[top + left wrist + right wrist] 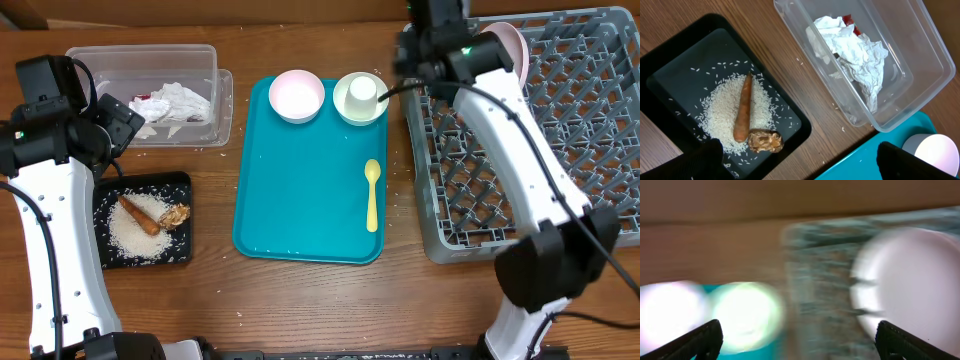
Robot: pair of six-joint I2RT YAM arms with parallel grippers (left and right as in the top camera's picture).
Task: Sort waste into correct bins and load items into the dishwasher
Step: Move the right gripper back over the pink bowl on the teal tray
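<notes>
Dish rack (580, 150), grey lattice, at 3 o'clock of the table: holds the pale pink plate (512, 45) on edge in its 11 o'clock corner, partly hidden by the right arm. Teal tray (300, 190), centre: carries the pink bowl (297, 95) and whitish bowl (343, 110) side by side at its 12 o'clock edge, the white cup (362, 92) upside down inside the latter, and the yellow spoon (372, 195) at 4 o'clock. Clear tub (140, 52), 10 o'clock: contains the crumpled napkin (175, 100) and the red wrapper (849, 19). Black tray (680, 75), 8 o'clock: contains rice (125, 240), the carrot stick (138, 215) and the brown chunk (176, 214). Right gripper (797, 330): jaws spread wide, nothing between them, near the plate; wrist view blurred. Left gripper (800, 150): jaws wide, empty, above the black tray. Step judged: waste sorted, rack loading under way, one piece in. Next move likely calls for the right arm to swing toward 9 o'clock and descend on the cup. Obstacles: cup nested in its bowl, pink bowl just beside; stray grains on the teal tray.
</notes>
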